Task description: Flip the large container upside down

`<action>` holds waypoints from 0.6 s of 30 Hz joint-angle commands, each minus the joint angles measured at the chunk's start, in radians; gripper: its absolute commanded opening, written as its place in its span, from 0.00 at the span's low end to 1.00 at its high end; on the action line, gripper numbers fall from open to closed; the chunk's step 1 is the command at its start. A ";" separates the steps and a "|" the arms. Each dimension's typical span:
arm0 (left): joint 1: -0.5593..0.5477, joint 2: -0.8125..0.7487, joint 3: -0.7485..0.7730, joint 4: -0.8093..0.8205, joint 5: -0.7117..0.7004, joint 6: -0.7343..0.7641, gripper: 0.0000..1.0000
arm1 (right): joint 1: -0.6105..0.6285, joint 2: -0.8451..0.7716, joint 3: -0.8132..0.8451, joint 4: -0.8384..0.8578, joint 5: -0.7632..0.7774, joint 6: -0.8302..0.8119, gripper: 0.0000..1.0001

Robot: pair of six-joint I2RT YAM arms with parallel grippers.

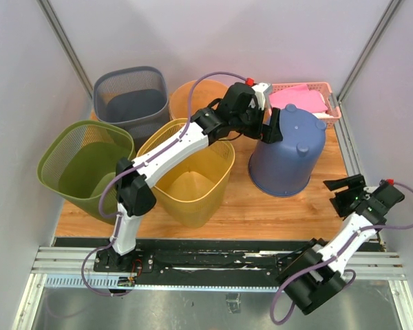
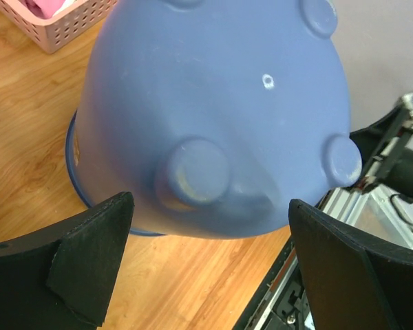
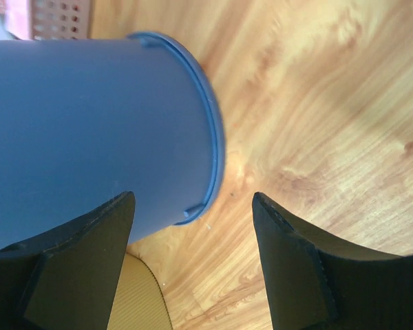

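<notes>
Containers crowd the wooden table (image 1: 261,214) in the top view. A green mesh basket (image 1: 86,168) sits at the left, a yellow basket (image 1: 190,173) just beside it, a grey mesh basket (image 1: 131,96) at the upper left, and an orange tub (image 1: 193,96) behind the yellow one. A pink crate (image 1: 315,102) holding pink cloth (image 1: 296,96) sits at the upper right.

The large blue container (image 1: 289,155) stands right of centre, rim down on the wood, its base with round feet facing up. It is near the yellow basket and just in front of the pink crate.

The left arm reaches across the yellow basket, and the left gripper (image 1: 268,126) is at the upper left edge of the container's base. In the left wrist view its fingers (image 2: 89,261) are spread wide at the bottom corners of the frame, with the base and a round foot filling the centre. Nothing is pinched between them.

The right gripper (image 1: 347,194) hangs at the lower right of the top view, apart from the container. In the right wrist view its fingers (image 3: 82,268) stand apart and hold nothing. The container's wall and rim (image 3: 213,137) fill the upper left there.
</notes>
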 commanded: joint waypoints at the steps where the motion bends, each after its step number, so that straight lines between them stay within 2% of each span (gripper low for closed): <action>1: -0.005 -0.108 -0.013 0.026 0.024 0.053 0.99 | 0.053 -0.071 0.145 -0.161 0.041 -0.052 0.70; 8: -0.003 -0.296 -0.091 0.044 -0.059 0.133 0.99 | 0.090 -0.051 0.429 -0.253 0.097 0.007 0.67; 12: -0.003 -0.365 -0.117 0.049 -0.097 0.146 0.99 | 0.140 -0.044 0.590 -0.242 0.061 0.034 0.67; 18: 0.003 -0.488 -0.203 0.060 -0.232 0.154 0.99 | 0.356 -0.075 0.641 0.114 -0.096 0.094 0.66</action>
